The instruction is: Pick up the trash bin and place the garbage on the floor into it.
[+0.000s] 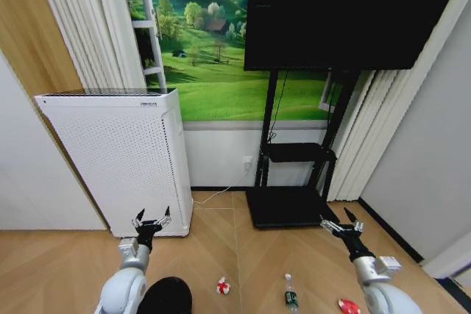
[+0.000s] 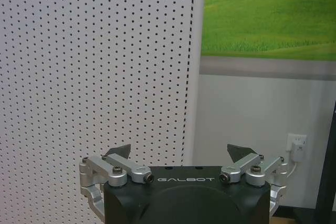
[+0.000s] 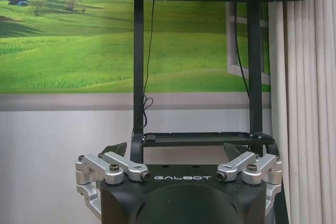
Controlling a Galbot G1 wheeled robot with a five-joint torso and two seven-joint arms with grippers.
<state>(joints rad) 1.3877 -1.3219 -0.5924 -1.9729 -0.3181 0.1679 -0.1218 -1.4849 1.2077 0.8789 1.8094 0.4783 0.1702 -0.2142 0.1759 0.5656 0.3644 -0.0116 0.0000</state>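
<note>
Nearest me, at the bottom edge of the head view, sits the trash bin [image 1: 165, 295], black, on the floor just right of my left forearm. Can't see inside it from here.

Left hand [image 1: 151, 220] raised off the floor, fingers spread, grasping nothing; it faces the white perforated appliance [image 1: 118, 159]. Right hand [image 1: 341, 222] likewise released and empty, held up toward the TV stand [image 1: 294, 182].

Outward on the floor, all garbage loose: crumpled red-and-white wrapper [image 1: 223, 285] just right of the bin, clear bottle [image 1: 291, 293] farther right, red crushed piece [image 1: 349, 306] by my right arm.

Judgement: task not begun. Bin not picked up, three items left to collect.
</note>
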